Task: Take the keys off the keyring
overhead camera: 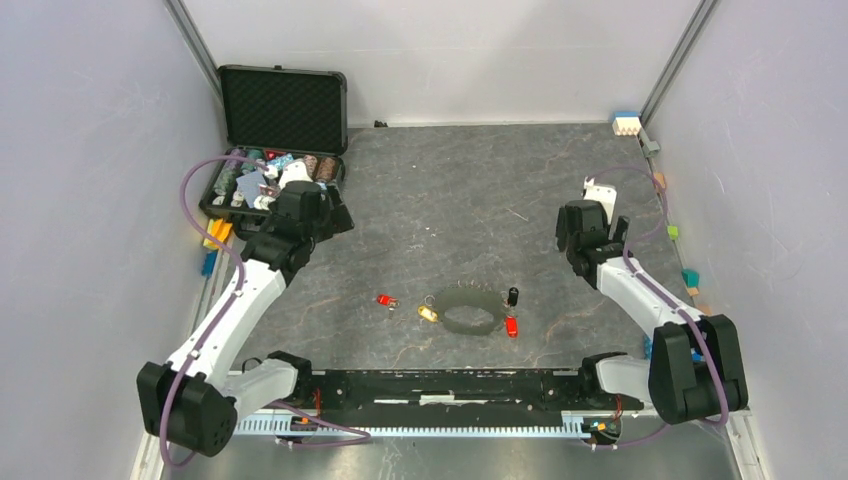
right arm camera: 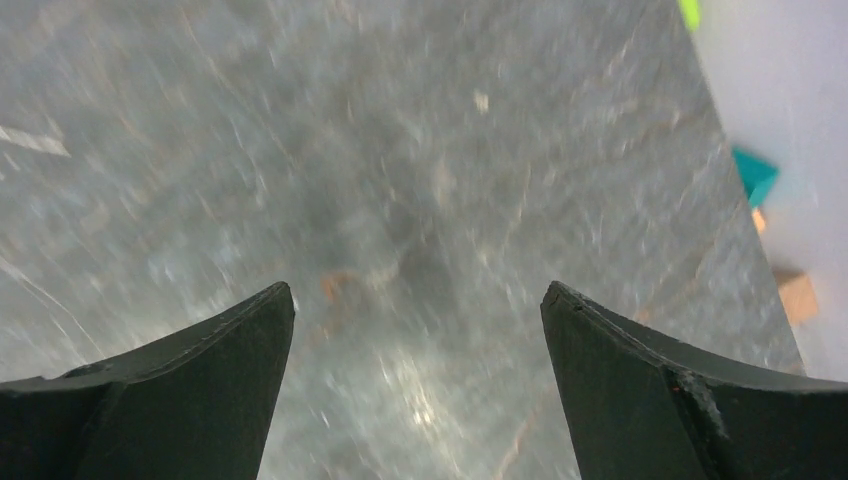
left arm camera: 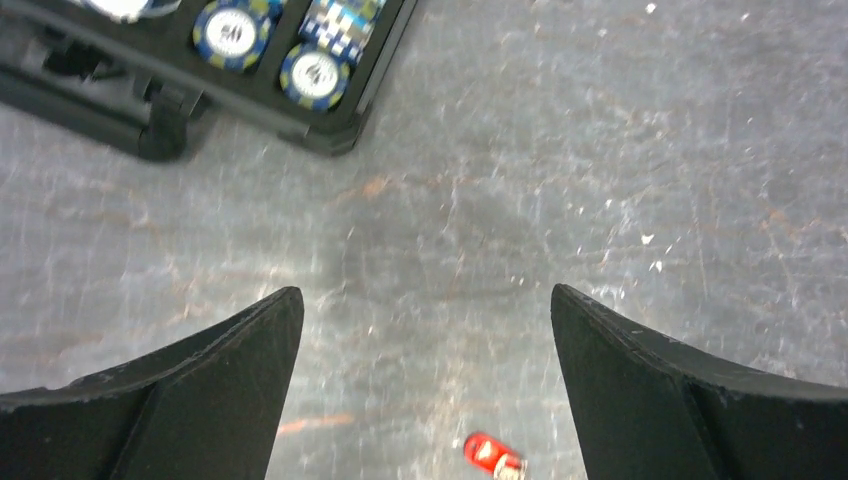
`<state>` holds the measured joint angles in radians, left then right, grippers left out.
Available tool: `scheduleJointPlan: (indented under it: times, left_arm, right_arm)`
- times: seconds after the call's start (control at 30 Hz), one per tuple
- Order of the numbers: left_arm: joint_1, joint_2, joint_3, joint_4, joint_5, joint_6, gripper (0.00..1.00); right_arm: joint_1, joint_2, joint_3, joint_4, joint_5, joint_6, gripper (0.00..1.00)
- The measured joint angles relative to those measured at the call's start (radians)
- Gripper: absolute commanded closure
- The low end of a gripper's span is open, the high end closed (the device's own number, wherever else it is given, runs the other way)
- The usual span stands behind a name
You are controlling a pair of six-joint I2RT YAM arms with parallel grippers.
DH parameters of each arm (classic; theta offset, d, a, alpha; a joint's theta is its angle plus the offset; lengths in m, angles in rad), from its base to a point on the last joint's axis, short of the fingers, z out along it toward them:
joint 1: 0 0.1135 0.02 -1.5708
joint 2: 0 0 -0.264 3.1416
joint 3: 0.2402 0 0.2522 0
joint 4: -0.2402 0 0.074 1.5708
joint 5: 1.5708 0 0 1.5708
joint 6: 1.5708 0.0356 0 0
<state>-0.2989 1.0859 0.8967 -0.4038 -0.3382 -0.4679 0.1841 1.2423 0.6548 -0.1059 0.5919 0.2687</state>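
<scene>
My left pincer (left arm camera: 425, 300) is spread wide and holds nothing; it hangs over the bare table (overhead camera: 450, 190), just on the near side of the open case (overhead camera: 283, 110) at the far left. My right pincer (right arm camera: 418, 295) is likewise spread and empty, over the right side of the table. The keyring (overhead camera: 468, 310) lies flat toward the near edge, between the two arms and well apart from both. A red key (overhead camera: 385, 300) lies to its left, apart from it. A gold key (overhead camera: 428, 313) touches its left side, and a black key (overhead camera: 513, 296) and a second red key (overhead camera: 511, 326) sit at its right side. Whether these three are attached cannot be told. I judge the loop soft and floppy, and the keys light, hard and slippery. Pin the strap with one pincer and pinch a key by its coloured head with the other.
</scene>
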Motion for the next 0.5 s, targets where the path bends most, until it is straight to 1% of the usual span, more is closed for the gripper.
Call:
scheduleJointPlan:
  times: [0.1,0.2,0.33,0.43,0.5]
  left_arm:
    - [0.0,-0.037,0.035,-0.152,0.005,-0.048,0.0]
    - [0.0,-0.107,0.055,-0.251,0.006,-0.071,0.0]
    - [0.0,-0.169,0.08,-0.357,0.008,-0.077,0.0]
    - [0.002,-0.158,0.086,-0.418,0.007,-0.084,0.0]
    - [0.002,-0.128,0.086,-0.462,0.007,-0.085,0.0]
  right_arm:
    - [-0.001,-0.018,-0.024,-0.134,-0.071,0.013,0.02]
    - [-0.001,-0.057,-0.045,-0.19,-0.177,0.006,0.01]
    - [-0.001,-0.144,-0.099,-0.192,-0.333,-0.005,0.02]
    - [-0.001,-0.237,-0.165,-0.18,-0.441,-0.005,0.02]
    - [-0.001,-0.29,-0.208,-0.166,-0.543,-0.004,0.01]
